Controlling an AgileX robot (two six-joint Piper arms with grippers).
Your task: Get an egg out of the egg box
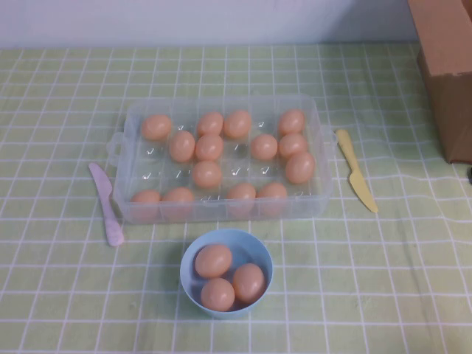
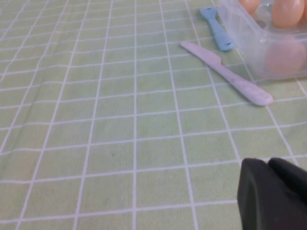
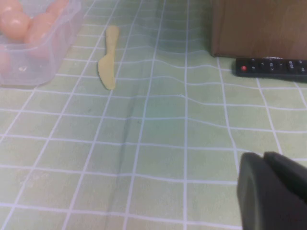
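Green checked cloth (image 1: 383, 295) holds the egg box (image 1: 321, 147) at twelve o'clock; the left gripper (image 2: 273, 196) and the right gripper (image 3: 273, 191), both low over bare cloth, are closed, so either should reach a near-row egg (image 1: 273, 191) from straight above.

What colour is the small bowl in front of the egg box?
Light blue bowl, clearest in the high view.

Green checked tablecloth (image 1: 66, 295) covers the table; pale wall (image 1: 206, 22) behind

Home dining table: checked green tablecloth (image 1: 66, 295), TV remote (image 3: 271, 67).
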